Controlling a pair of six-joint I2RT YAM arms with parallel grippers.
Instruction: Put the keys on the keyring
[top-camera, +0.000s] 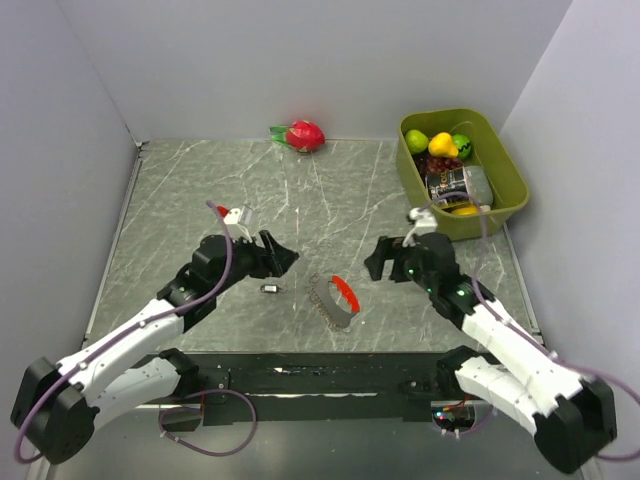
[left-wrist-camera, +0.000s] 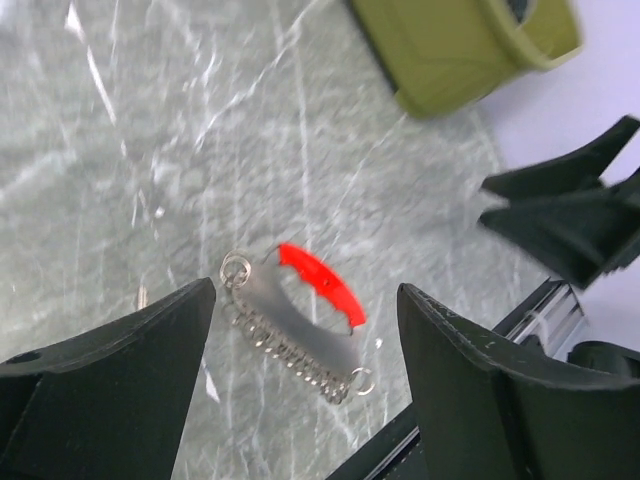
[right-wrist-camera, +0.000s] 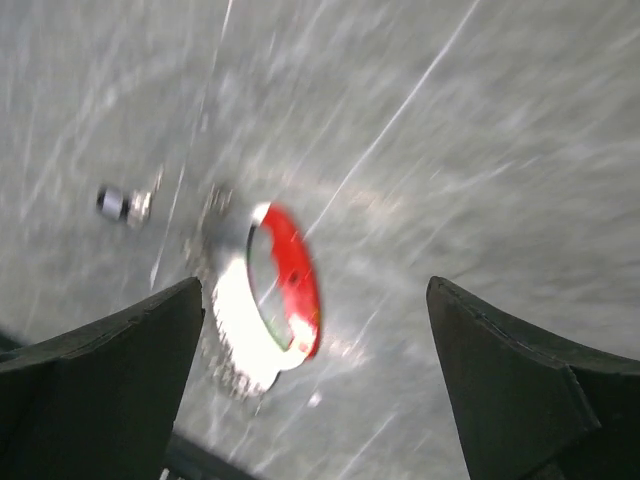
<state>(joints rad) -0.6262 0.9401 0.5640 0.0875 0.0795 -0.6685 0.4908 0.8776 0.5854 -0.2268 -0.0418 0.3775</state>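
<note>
**Operator:** Quick, what are my grippers doing?

**Annotator:** Your left gripper (top-camera: 280, 256) has its fingers spread wide with nothing between them. It hangs just off the keyring (top-camera: 338, 298), on the left arm's side of it. Your right gripper (top-camera: 376, 260) is the same: spread wide and holding nothing, just off the keyring on the other side. Both point in at the ring. In each wrist view the ring shows down between your fingers, but neither gripper touches it.

**Operator:** And the keyring itself?

**Annotator:** It lies flat on the marble table (top-camera: 300, 200), between your two grippers. Its red crescent (top-camera: 345, 292) faces your right gripper and its silvery chain (top-camera: 322, 300) curves along the side toward your left gripper. There's a small ring at each end of the chain.

**Operator:** The key?

**Annotator:** One small dark key (top-camera: 269, 288) lies on the table. It's near the keyring on the chain side, apart from it and not threaded on, about under your left gripper. The right wrist view is blurred, so I can't read any detail on it.

**Operator:** Anything else?

**Annotator:** A red dragon fruit (top-camera: 303, 134) sits well beyond the keyring at the far wall. A green bin (top-camera: 505, 175) with fruit in it stands well past the keyring on your right arm's side.
</note>
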